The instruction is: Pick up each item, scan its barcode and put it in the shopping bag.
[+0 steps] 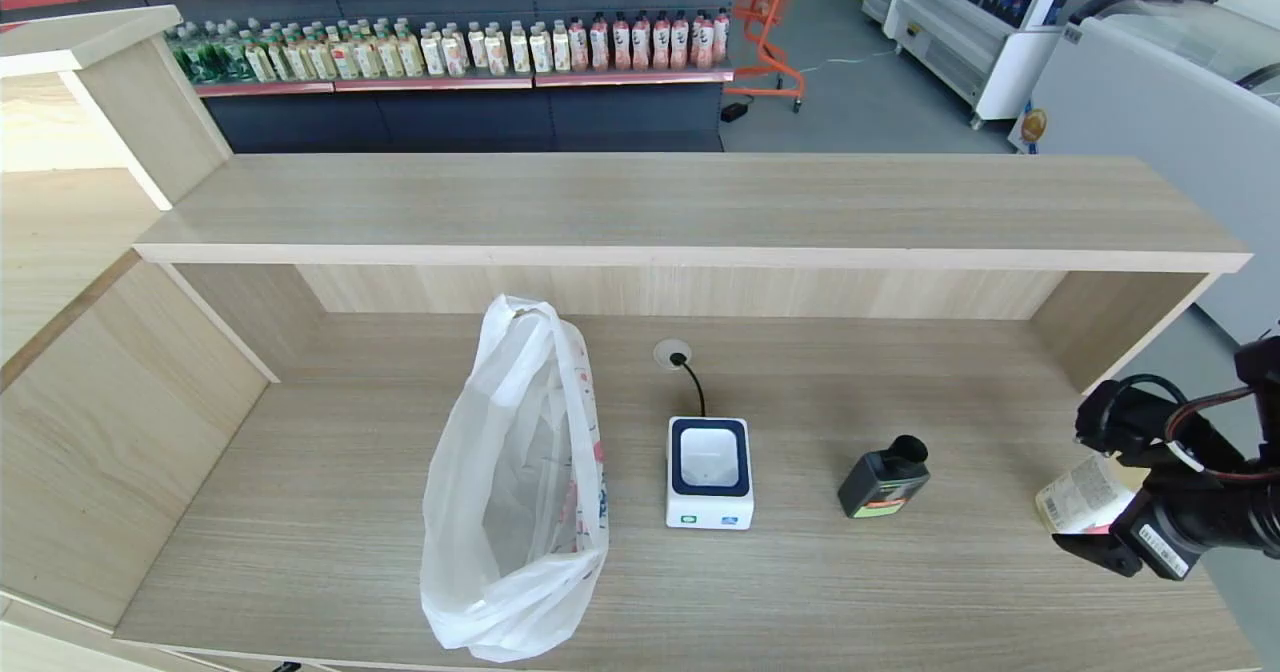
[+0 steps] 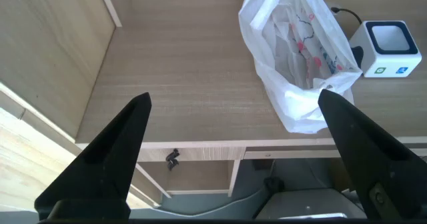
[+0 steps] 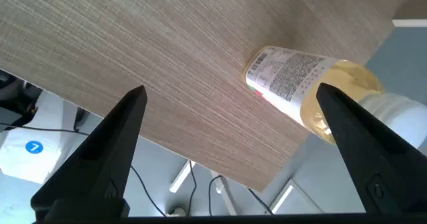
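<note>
You have four task things on the light wood-grain counter (image 1: 330, 512): one bag, one scanner and two items.

- The one white translucent plastic shopping bag (image 1: 515, 482) stands left of centre with its mouth open. It carries a red and blue print down its right side, too crumpled to read.
- The one white box-shaped barcode scanner with a dark blue window frame (image 1: 708, 472) sits just right of the bag. Its near face has a small green mark and a blue one, and a black cable (image 1: 692, 387) runs from its far side to a round port in the counter.
- The one squat dark plastic jug with a black cap (image 1: 884, 480) stands upright, right of the scanner and well apart from it. Its green and orange label is too small to read.
- The one clear bottle of pale yellow liquid with a white printed label (image 3: 300, 77) stands upright near the counter's right edge (the label's fine print is not readable).

Your right gripper (image 3: 232, 94) hangs over that bottle with jaws spread wide, holding nothing. You cannot tell whether a finger touches the bottle.

Your left gripper (image 2: 235, 97) hangs at the counter's near left with jaws spread wide and empty, the bag just to its right
</note>
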Controlling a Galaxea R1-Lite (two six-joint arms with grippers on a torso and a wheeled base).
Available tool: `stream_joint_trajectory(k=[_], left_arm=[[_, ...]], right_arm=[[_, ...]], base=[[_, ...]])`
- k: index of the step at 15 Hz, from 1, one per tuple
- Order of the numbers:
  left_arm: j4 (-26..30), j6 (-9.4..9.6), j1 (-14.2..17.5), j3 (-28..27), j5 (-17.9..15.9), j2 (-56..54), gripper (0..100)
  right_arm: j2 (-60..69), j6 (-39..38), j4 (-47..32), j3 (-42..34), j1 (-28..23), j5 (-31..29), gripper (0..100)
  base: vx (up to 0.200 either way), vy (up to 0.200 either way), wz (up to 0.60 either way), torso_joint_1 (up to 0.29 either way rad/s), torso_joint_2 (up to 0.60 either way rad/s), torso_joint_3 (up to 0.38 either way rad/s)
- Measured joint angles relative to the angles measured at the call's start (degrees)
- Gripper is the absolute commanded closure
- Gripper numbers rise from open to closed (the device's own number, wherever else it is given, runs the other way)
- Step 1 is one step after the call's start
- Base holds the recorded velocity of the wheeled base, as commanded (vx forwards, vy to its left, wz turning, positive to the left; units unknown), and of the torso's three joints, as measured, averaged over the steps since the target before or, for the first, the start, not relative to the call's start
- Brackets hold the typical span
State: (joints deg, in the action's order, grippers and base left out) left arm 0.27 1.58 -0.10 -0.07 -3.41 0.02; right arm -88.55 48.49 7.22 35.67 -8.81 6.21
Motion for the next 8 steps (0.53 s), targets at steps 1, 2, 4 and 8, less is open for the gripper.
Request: stream_joint_trajectory(k=[1,2,4,8], left_arm=[[0.0,0.00,0.0,0.0,0.0,0.0,0],[0.0,0.00,0.0,0.0,0.0,0.0,0],[0.0,-0.02,0.0,0.0,0.0,0.0,0],[0.0,-0.02,0.0,0.0,0.0,0.0,0]], right_arm=[[-1.6,0.4,0.7,0.2,0.5,2.0,0],[-3.1,0.5,1.0,0.3,1.3,4.3,0],[-5.5,0.5,2.2,0.5,2.9,6.2,0],[-10.1,0.5,8.3,1.7,6.2,7.3,0]], base=[[0.000,0.000,0.00,0.000,0.00,0.000],[0.000,0.000,0.00,0.000,0.00,0.000],[0.000,0.000,0.00,0.000,0.00,0.000],[0.000,0.000,0.00,0.000,0.00,0.000]])
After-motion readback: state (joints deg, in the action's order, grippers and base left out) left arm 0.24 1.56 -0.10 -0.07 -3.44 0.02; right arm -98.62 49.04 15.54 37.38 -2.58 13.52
